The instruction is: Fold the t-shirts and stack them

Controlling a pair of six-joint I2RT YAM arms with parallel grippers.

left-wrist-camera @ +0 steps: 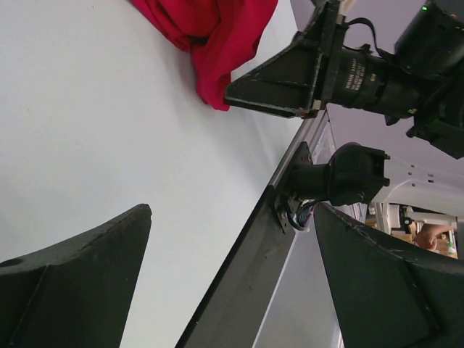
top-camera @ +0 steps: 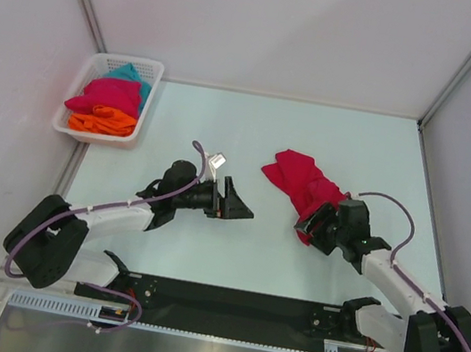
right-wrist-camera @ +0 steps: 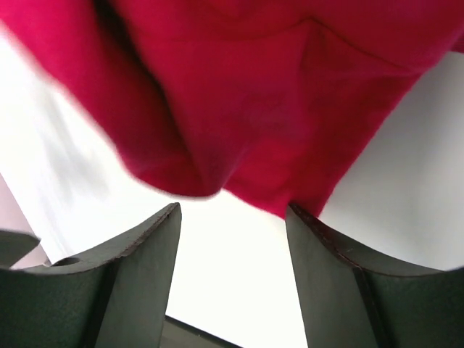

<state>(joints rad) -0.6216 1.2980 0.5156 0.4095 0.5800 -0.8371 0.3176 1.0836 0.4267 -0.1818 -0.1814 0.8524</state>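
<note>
Item 1: crumpled crimson cloth t-shirt (top-camera: 302,183). It lay bunched and unfolded on the pale bench (top-camera: 225,129), right of centre.

Items 2–4: teal cloth t-shirt (top-camera: 134,78), crimson-pink cloth t-shirt (top-camera: 104,95) and orange cloth t-shirt (top-camera: 101,124). They lay heaped in the white mesh basket (top-camera: 93,137) at the far left, teal farthest, pink in the middle, orange nearest.

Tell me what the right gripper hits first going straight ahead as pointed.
The right gripper would probably meet the crumpled crimson t-shirt, directly ahead of its open fingers; the gap is hard to judge.
</note>
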